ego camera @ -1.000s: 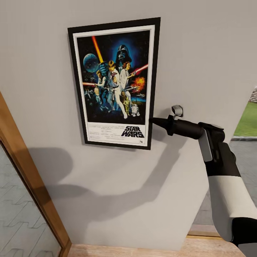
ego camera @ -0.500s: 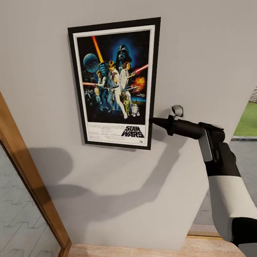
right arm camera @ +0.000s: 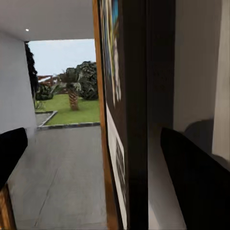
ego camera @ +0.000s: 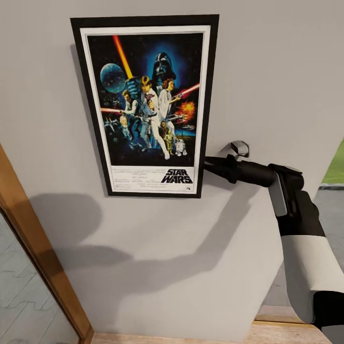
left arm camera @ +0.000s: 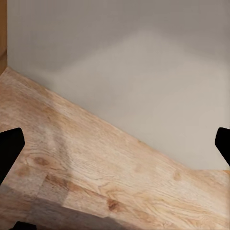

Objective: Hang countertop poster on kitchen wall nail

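Note:
The Star Wars poster [ego camera: 145, 107] sits upright and a little off the light-grey wall [ego camera: 267, 71], its black frame square. My right gripper [ego camera: 206, 166] is at the poster's right edge near its lower corner. In the right wrist view the poster [right arm camera: 122, 120] shows edge-on between the two spread fingers [right arm camera: 191, 182] of the right gripper [right arm camera: 91, 139], with gaps on both sides, so it is open. My left gripper [left arm camera: 117, 143] hangs open over wood floor beside the wall, holding nothing. Any nail is hidden behind the poster. The countertop is out of view.
A wooden door frame with glass [ego camera: 33, 229] runs diagonally at the left. Wood floor [ego camera: 191, 337] lies at the wall's foot. At the right the wall ends at an opening onto paving and lawn [ego camera: 334, 167]. A small grey metal piece [ego camera: 239, 148] sits just above the right gripper.
The poster was upright in the right gripper's hold; now its left side stands further off the wall. The right fingers have spread off its edge. The head view shifted slightly.

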{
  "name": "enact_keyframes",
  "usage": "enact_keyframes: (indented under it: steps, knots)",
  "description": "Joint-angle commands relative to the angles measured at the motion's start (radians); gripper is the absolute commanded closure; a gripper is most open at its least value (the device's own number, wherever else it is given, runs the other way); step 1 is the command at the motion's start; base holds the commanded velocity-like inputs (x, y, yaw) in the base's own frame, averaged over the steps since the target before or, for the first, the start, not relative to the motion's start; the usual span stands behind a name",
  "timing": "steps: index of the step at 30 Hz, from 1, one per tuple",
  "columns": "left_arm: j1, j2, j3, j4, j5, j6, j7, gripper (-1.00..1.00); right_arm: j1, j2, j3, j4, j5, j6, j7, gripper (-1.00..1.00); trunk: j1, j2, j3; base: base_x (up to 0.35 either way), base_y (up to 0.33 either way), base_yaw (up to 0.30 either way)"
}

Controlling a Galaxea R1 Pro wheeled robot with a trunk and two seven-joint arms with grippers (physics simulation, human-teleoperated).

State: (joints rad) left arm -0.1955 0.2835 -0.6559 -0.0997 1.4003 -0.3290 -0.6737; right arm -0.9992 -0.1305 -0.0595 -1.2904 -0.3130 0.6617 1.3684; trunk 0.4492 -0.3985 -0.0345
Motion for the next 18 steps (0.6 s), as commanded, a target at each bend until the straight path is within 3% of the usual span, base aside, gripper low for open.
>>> enact_keyframes:
  steps: [1,9,18]
  knots:
    - [-0.001,0.0,-0.008,0.0,0.006,-0.005,-0.001,-1.0,-0.001,-0.001,0.0,0.001,0.006,0.005,-0.068,-1.0,0.001,-0.002,-0.003,0.006,0.0,0.0]
    - [-0.001,0.0,-0.008,0.0,0.006,-0.005,-0.001,-1.0,-0.001,-0.005,0.0,0.0,0.006,0.006,-0.068,-1.0,0.001,-0.002,-0.003,-0.03,0.0,0.0]
    - [-0.001,0.0,-0.009,0.0,0.006,-0.005,-0.001,-1.0,-0.001,-0.009,0.0,0.0,0.005,0.006,-0.065,-1.0,0.001,-0.002,-0.003,-0.291,0.0,0.0]
